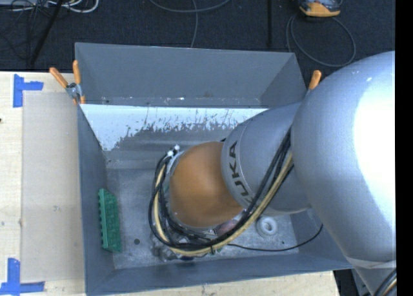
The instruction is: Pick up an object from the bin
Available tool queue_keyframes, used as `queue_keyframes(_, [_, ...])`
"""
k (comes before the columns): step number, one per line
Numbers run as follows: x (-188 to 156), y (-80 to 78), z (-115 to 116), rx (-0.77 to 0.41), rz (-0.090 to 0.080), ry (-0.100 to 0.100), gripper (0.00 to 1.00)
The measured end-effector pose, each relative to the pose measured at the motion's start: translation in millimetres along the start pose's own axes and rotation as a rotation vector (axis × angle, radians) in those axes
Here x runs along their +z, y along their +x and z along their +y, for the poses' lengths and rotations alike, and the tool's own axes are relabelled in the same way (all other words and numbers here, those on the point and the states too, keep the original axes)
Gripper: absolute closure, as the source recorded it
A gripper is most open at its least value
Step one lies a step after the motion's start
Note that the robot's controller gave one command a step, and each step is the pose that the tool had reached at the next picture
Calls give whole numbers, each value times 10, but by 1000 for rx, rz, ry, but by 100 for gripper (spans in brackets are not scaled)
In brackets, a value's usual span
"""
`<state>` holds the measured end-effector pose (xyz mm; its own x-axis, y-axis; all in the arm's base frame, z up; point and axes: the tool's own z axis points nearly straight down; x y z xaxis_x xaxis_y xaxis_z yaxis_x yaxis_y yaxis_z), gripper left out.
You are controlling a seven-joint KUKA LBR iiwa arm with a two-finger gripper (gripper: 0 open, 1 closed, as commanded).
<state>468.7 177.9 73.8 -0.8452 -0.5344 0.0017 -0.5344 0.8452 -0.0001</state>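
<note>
While arm (271, 159) hangs in bin (193, 82), green studded strip (110, 220) lies flat, left of hand (175, 247), apart; grip: cannot tell.

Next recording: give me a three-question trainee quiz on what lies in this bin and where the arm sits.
1. True or false: in the bin, the green ridged block lies by the left wall, apart from the arm.
2. Which small thing lies on the floor beside the arm, at the lower right? A) red ball B) white ring C) blue cup
3. Fill in: the rounded cover on the arm's wrist is ____ in colour.
Key: 1 true; 2 B; 3 orange.
</note>
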Motion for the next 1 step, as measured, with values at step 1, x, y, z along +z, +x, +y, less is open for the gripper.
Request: queue_keyframes(1, [-207, 443, -1731, -62, -1, 2, 100])
